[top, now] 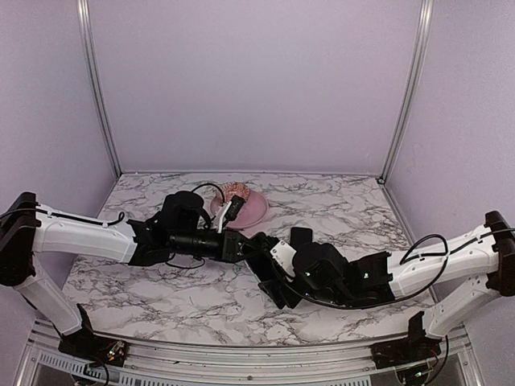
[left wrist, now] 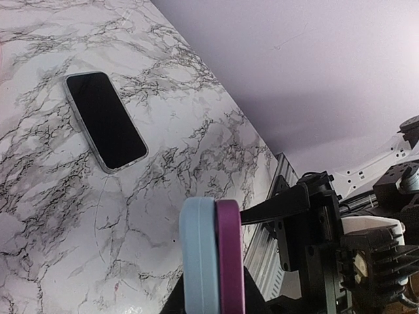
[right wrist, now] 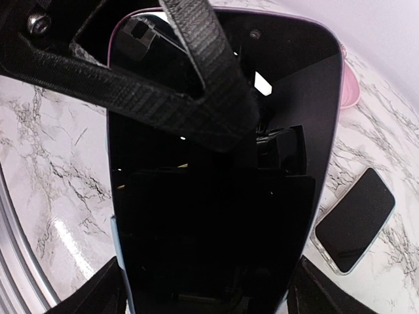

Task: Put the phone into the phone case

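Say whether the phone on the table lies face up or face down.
Face up: the phone lies flat, glossy black screen showing.

The phone (left wrist: 105, 121) is seen lying flat, screen up, on the marble surface in the upper left of the left wrist view. Its long axis is slanted from upper left to lower right. The glossy black screen is unlit and bordered by a thin, pale, translucent edge with rounded corners. In the right wrist view the phone (right wrist: 354, 221) is found at the lower right, again flat and slanted.
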Controlling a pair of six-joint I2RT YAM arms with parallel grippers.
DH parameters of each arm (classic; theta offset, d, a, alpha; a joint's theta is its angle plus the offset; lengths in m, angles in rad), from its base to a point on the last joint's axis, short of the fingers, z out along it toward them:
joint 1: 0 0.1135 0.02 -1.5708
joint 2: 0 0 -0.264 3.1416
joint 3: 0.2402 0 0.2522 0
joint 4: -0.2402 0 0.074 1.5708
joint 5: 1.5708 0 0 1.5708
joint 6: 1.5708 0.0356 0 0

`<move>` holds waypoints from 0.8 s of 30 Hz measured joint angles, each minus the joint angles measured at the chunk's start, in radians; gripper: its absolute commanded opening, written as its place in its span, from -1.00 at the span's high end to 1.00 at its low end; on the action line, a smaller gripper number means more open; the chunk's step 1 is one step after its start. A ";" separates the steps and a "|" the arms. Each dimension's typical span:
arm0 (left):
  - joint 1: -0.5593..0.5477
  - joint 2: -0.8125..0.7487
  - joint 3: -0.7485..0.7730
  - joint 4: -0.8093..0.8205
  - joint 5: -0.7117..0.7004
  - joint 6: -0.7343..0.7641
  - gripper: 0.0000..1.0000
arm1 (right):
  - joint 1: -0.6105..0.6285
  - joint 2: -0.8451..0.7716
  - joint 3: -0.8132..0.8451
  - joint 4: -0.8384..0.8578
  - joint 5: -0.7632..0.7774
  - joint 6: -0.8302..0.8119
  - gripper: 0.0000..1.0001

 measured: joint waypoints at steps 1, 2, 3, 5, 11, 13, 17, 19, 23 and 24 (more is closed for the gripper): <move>-0.002 0.004 0.000 0.003 0.000 0.006 0.92 | -0.002 0.000 -0.006 0.004 -0.001 0.001 -0.90; -0.006 0.008 -0.002 0.003 0.004 0.025 0.92 | -0.006 0.000 -0.013 0.010 -0.008 0.004 -0.96; -0.013 0.012 -0.008 -0.003 0.003 0.053 0.92 | -0.011 -0.005 -0.024 0.023 -0.026 0.005 -0.98; -0.028 0.020 -0.021 -0.023 -0.007 0.109 0.92 | -0.025 -0.027 -0.046 0.043 -0.065 0.008 -0.97; -0.121 0.032 -0.021 -0.153 -0.122 0.321 0.89 | -0.107 -0.214 -0.183 0.105 -0.282 0.004 -0.97; -0.153 0.035 0.010 -0.190 -0.169 0.390 0.85 | -0.130 -0.274 -0.215 0.136 -0.320 0.012 -0.96; -0.208 0.045 0.057 -0.238 -0.248 0.499 0.76 | -0.149 -0.307 -0.224 0.211 -0.296 0.071 -0.86; -0.224 0.048 0.066 -0.246 -0.270 0.533 0.72 | -0.150 -0.285 -0.219 0.242 -0.269 0.111 -0.80; -0.234 0.056 0.080 -0.254 -0.284 0.563 0.65 | -0.151 -0.224 -0.202 0.277 -0.233 0.159 -0.68; -0.236 0.058 0.082 -0.254 -0.286 0.566 0.61 | -0.152 -0.206 -0.195 0.280 -0.230 0.165 -0.67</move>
